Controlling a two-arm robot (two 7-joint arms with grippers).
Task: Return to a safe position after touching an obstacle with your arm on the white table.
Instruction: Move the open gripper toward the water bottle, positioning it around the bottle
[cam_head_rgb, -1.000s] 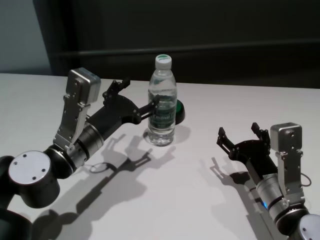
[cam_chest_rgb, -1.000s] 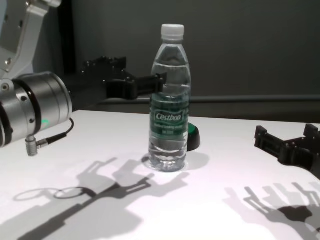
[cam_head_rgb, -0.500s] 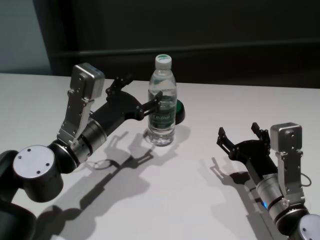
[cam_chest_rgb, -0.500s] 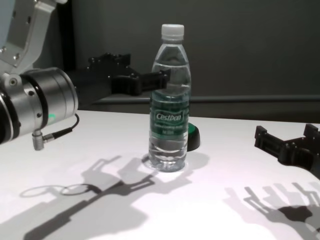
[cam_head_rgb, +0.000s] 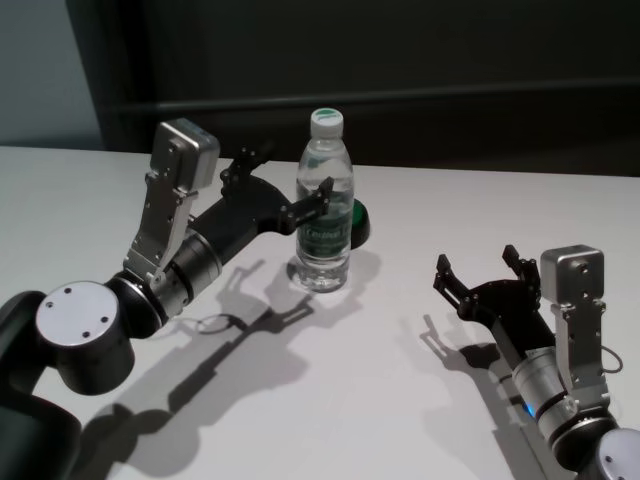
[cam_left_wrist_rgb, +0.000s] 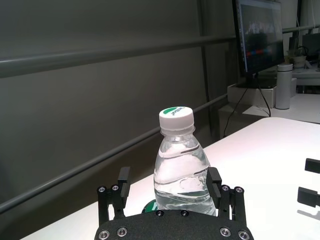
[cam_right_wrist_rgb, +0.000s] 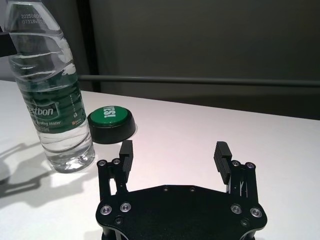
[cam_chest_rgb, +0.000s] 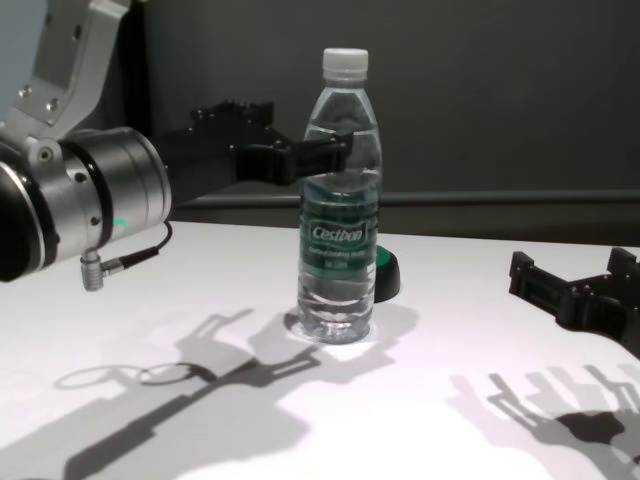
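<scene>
While the tall clear plastic water bottle with its white screw cap and green "Cestbon" label (cam_head_rgb: 325, 215) stands upright on the wide, smooth white table (cam_head_rgb: 400, 400), the left gripper (cam_head_rgb: 288, 182) is raised beside it at shoulder height, its black fingers (cam_head_rgb: 316, 195) spread apart. From the left wrist view the bottle's upper body and cap (cam_left_wrist_rgb: 176, 118) rise between and beyond the two fingertips (cam_left_wrist_rgb: 215, 181), one to each side — the fingers bracket the bottle without pinching it. In the head view the nearer finger lies across the bottle's clear upper part, above the label; whether it touches the plastic or only passes in front of it cannot be told. In the chest view the same finger (cam_chest_rgb: 325, 153) reaches the bottle's shoulder from the left arm's side, well above the tabletop (cam_chest_rgb: 150, 290).

Just behind the bottle, on the side away from the left fingers, sits a small low round button with a black base and green top (cam_right_wrist_rgb: 111, 121), close to the bottle's foot but apart from it.

The right gripper (cam_head_rgb: 482, 269) rests low over the table, well apart from the bottle, its two black fingers (cam_right_wrist_rgb: 126, 154) held wide with nothing between them — bare white tabletop shows in the gap. The bottle and the button lie beyond these fingertips, off toward the left arm's side.

Dark shadows of both arms fall on the table below each gripper.
</scene>
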